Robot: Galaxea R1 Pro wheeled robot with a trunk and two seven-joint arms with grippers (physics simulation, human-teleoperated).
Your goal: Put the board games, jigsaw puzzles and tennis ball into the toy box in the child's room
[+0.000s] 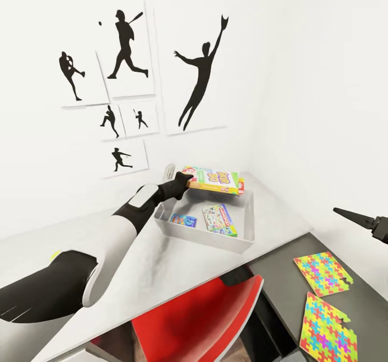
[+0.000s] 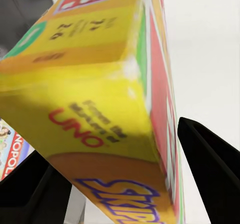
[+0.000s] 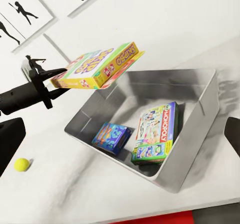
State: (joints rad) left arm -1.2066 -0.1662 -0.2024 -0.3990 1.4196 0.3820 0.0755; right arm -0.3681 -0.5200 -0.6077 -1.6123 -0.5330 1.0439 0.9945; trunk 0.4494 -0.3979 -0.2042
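Two boxes in the bin: a small blue flat game box (image 3: pixel 112 136) and a larger green-edged Monopoly box (image 3: pixel 157 131) lie side by side on the floor of the shallow light grey rectangular toy box (image 1: pixel 202 233).
Held box: a flat yellow, green and red Skip-Bo game box (image 1: pixel 213 180) is in the air over the far end of the toy box, roughly level, touching nothing but the jaws.
Left gripper: the black left gripper (image 1: pixel 182 181) has its jaws closed on one short end of the Skip-Bo box; the left wrist view shows a dark finger on either side of it.
Right gripper: the black right gripper (image 1: pixel 355 219) hangs in the air, well apart from the toy box; whether its jaws are wide or narrow cannot be told.
Ball: a small yellow-green tennis ball (image 3: pixel 21 164) rests on the pale grey table (image 1: pixel 161 254), near the toy box.
Puzzles: two thin multicoloured jigsaw sheets (image 1: pixel 323 273) (image 1: pixel 327 328) lie flat on a lower dark surface.
Below: a red chair (image 1: pixel 215 311) is at the table edge.
Wall: black silhouette athlete pictures (image 1: pixel 126 43) hang on the white wall.
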